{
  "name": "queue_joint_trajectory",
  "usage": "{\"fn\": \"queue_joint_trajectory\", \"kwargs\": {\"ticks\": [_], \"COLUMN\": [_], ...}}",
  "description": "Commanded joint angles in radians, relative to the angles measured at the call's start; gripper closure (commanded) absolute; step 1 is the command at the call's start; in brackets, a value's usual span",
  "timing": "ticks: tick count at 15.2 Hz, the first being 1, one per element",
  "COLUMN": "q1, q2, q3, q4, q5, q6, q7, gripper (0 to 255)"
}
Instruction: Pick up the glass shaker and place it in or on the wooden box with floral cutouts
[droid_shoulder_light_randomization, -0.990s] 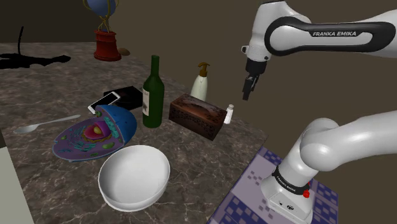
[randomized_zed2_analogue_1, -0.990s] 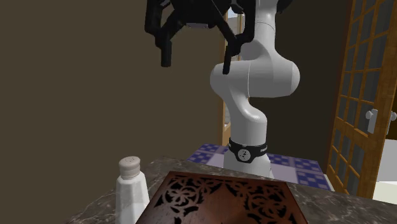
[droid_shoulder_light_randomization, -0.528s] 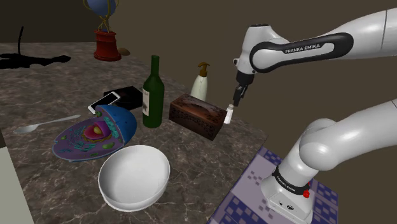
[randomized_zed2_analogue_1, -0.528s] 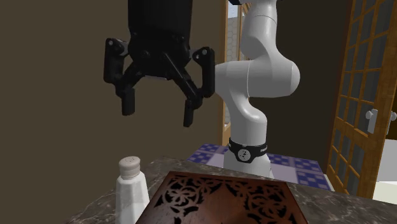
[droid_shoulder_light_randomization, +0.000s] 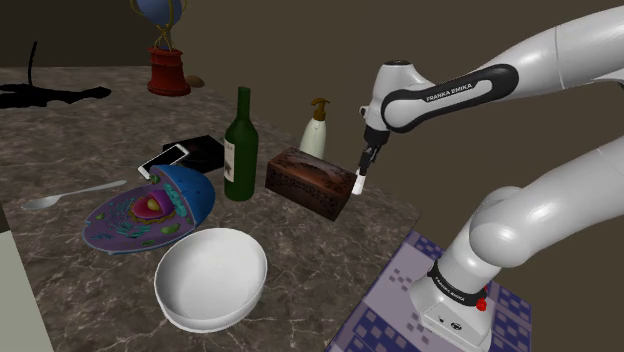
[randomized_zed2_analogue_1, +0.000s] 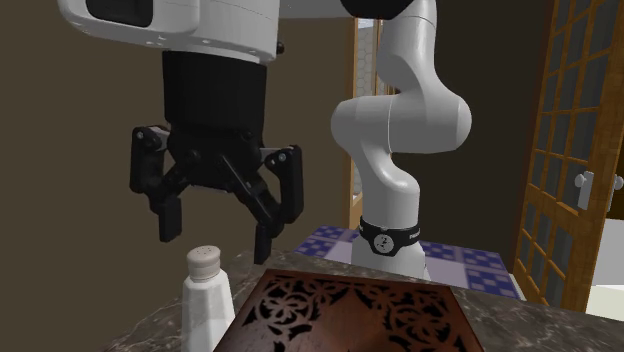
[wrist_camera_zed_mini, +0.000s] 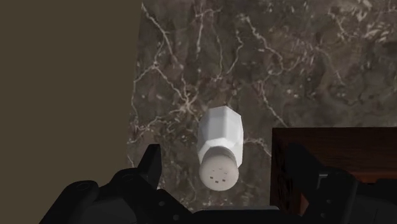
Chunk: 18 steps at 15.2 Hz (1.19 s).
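Observation:
A white shaker (droid_shoulder_light_randomization: 360, 183) with a perforated cap stands upright on the dark marble counter, close to the counter's edge. It rests just beside the end of the dark wooden box with floral cutouts (droid_shoulder_light_randomization: 310, 180). My gripper (droid_shoulder_light_randomization: 366, 160) hangs straight above the shaker, open, pointing down. In the second exterior view the gripper (randomized_zed2_analogue_1: 217, 240) has its fingertips just above the cap of the shaker (randomized_zed2_analogue_1: 207, 300), not touching it, with the box (randomized_zed2_analogue_1: 350, 310) alongside. In the wrist view the shaker (wrist_camera_zed_mini: 219, 146) lies between the spread fingers of the gripper (wrist_camera_zed_mini: 225, 168), and the box (wrist_camera_zed_mini: 337, 153) sits under one finger.
Beside the box stands a green bottle (droid_shoulder_light_randomization: 238, 145) and behind it a pump bottle (droid_shoulder_light_randomization: 316, 128). A white bowl (droid_shoulder_light_randomization: 210, 275), a blue cell model (droid_shoulder_light_randomization: 150, 208), a phone (droid_shoulder_light_randomization: 163, 158) and a spoon (droid_shoulder_light_randomization: 70, 195) lie further along the counter. The counter edge (droid_shoulder_light_randomization: 385, 235) drops off by the shaker.
The gripper has come down from high above the counter to just over the shaker's cap, staying open. The shaker and box have not moved.

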Motion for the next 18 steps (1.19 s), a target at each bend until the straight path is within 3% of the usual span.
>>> {"fn": "queue_joint_trajectory", "kwargs": {"ticks": [1, 10, 11, 18], "q1": [-0.002, -0.005, -0.005, -0.004], "q2": [0.017, 0.031, 0.031, 0.031], "q3": [-0.004, -0.007, -0.007, -0.006], "q4": [-0.012, -0.023, -0.023, -0.023], "q5": [-0.004, -0.009, -0.009, -0.008], "q6": [0.030, 0.056, 0.056, 0.055], "q7": [0.002, 0.003, 0.003, 0.004], "gripper": [0, 0, 255, 255]}}
